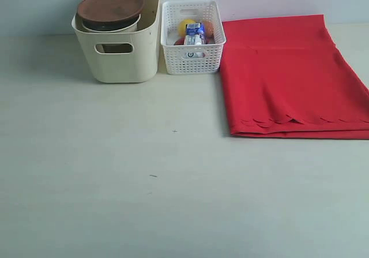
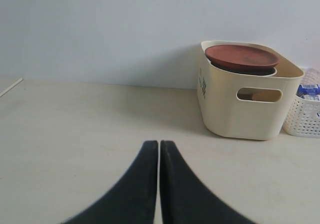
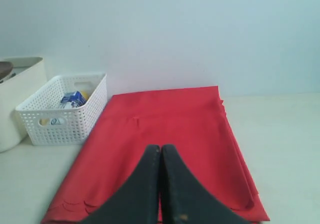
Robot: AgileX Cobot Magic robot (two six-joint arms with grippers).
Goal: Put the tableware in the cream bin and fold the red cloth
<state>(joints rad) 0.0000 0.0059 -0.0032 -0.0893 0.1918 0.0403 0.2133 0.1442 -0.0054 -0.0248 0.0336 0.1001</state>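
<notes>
Showing what looks like the closing step: the wooden plate [image 1: 110,6] sits in the cream bin [image 1: 124,62] at the desk's [image 1: 144,183] back left, the red cloth [image 1: 288,73] lies folded by the right edge, and the left pincer [image 2: 159,149] and right pincer [image 3: 160,151] are pressed together, empty, so probably only a final check is called for.

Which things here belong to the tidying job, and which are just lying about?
Job:
cream bin
brown wooden plate, resting in the bin
red cloth

Lying about:
white lattice basket
milk carton
lemon

Black fingers [image 2: 135,189] — curved, tapered
</notes>
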